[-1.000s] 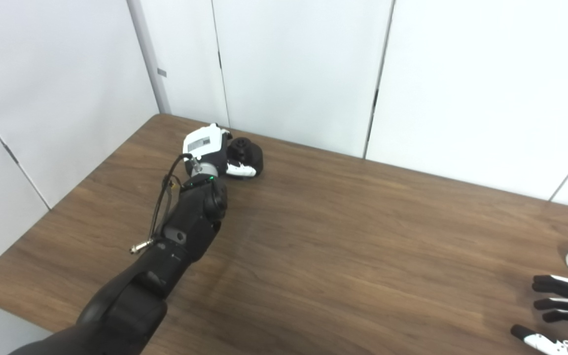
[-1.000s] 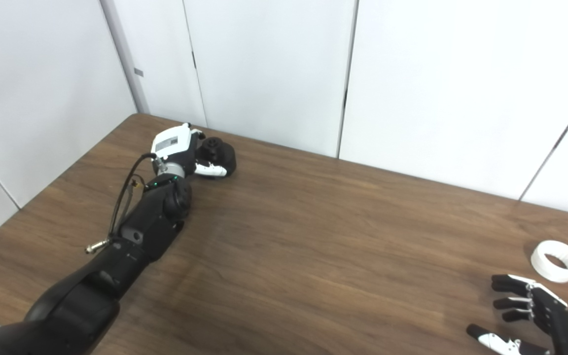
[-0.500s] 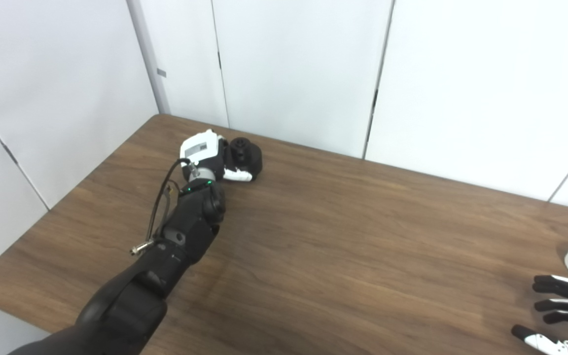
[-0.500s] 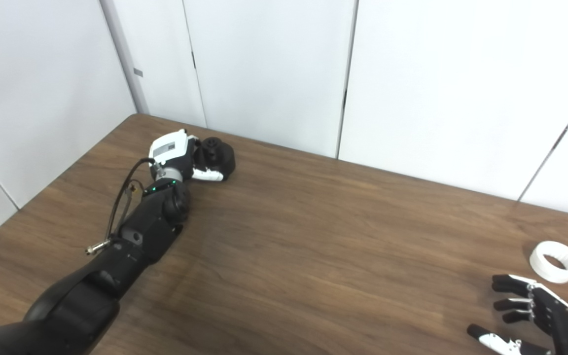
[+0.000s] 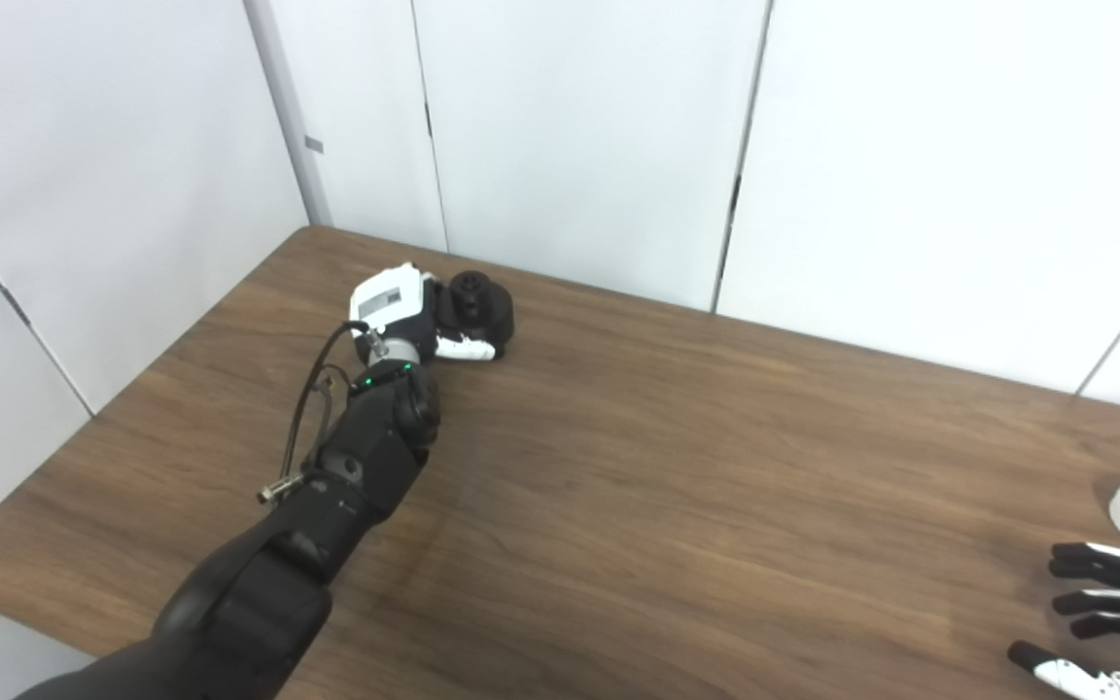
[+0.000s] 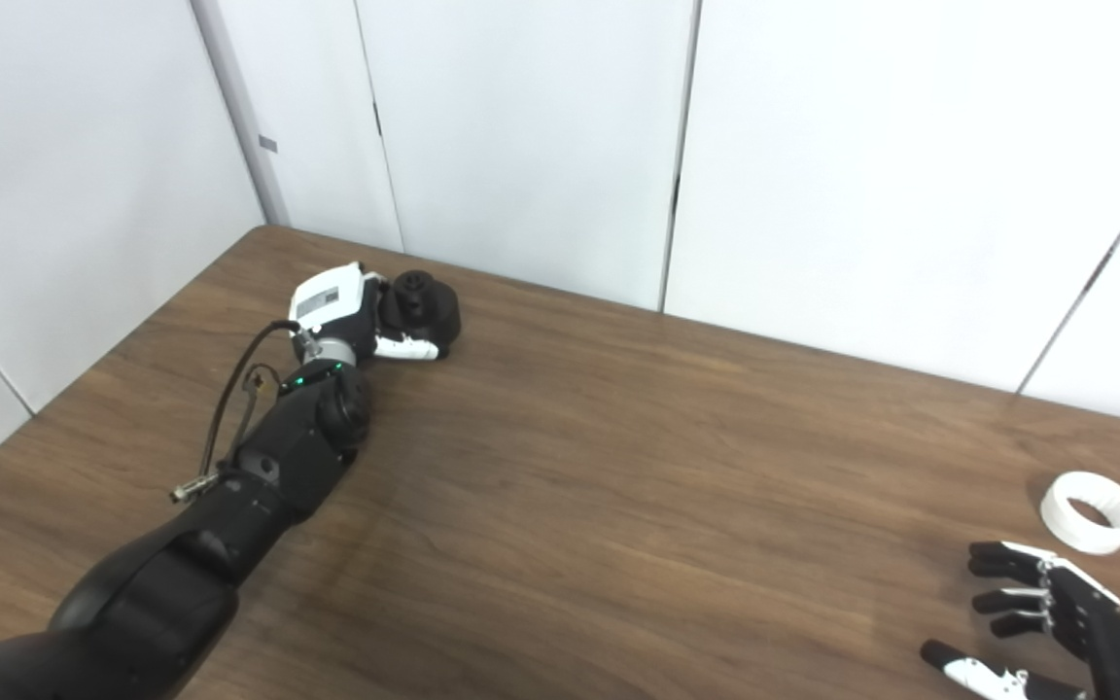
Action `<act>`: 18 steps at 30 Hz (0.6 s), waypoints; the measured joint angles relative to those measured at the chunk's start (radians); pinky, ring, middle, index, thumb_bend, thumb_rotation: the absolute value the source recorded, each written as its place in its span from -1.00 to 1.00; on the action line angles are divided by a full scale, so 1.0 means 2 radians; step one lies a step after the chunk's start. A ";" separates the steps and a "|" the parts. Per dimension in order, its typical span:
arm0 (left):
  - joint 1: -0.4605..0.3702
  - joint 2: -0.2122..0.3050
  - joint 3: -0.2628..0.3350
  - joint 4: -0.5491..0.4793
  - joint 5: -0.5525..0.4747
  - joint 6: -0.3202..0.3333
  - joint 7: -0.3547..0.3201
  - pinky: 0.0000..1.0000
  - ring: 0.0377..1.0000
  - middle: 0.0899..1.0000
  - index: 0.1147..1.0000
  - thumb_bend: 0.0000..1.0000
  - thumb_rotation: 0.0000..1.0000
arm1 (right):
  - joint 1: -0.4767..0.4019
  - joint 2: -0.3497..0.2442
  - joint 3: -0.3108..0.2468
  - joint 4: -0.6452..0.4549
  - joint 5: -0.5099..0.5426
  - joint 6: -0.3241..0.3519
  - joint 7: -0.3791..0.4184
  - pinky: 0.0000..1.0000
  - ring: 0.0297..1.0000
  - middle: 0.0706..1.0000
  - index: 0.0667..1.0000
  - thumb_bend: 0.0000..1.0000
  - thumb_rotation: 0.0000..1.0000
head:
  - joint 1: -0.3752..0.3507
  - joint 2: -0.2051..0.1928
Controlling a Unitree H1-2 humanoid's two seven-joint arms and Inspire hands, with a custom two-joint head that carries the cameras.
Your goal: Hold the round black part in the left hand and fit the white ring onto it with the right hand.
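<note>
The round black part sits on the far left of the wooden table. My left hand is wrapped around it: the white-tipped thumb lies across its front, and the fingers are hidden behind it. The part still touches the tabletop. The white ring lies flat near the table's right edge. Just in front of the ring, apart from it, my right hand hovers open with fingers spread at the bottom right corner.
White wall panels stand close behind the table's far edge. The table's left corner is near the black part. A cable loop hangs off my left forearm.
My left hand has settled slightly lower and closer around the black part. The camera has shifted a little. The right hand and the ring have stayed put.
</note>
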 measured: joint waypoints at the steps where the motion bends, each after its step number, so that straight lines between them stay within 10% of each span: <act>1: 0.000 -0.003 0.008 0.004 -0.011 -0.009 0.005 0.91 0.95 0.86 0.31 0.91 -0.41 | 0.001 0.000 -0.001 -0.001 0.000 0.001 0.000 -0.01 0.11 0.28 0.30 0.37 -0.98 | 0.000 0.000; 7: 0.001 -0.023 0.041 0.015 -0.058 -0.059 0.055 0.58 0.78 0.68 -0.03 0.78 -0.55 | 0.002 0.000 -0.002 -0.003 0.000 0.001 0.000 -0.02 0.10 0.28 0.29 0.36 -1.00 | 0.000 0.002; 10: 0.001 -0.025 0.048 0.023 -0.073 -0.079 0.072 0.62 0.78 0.68 -0.15 0.13 -0.82 | 0.003 -0.001 -0.004 -0.004 0.000 0.002 0.000 -0.03 0.10 0.28 0.29 0.35 -1.00 | 0.000 0.004; 18: 0.001 -0.031 0.048 0.026 -0.088 -0.092 0.086 0.52 0.75 0.65 -0.17 0.05 -0.86 | 0.004 -0.005 -0.004 -0.006 0.000 0.007 0.002 -0.02 0.09 0.26 0.30 0.35 -0.98 | 0.000 0.004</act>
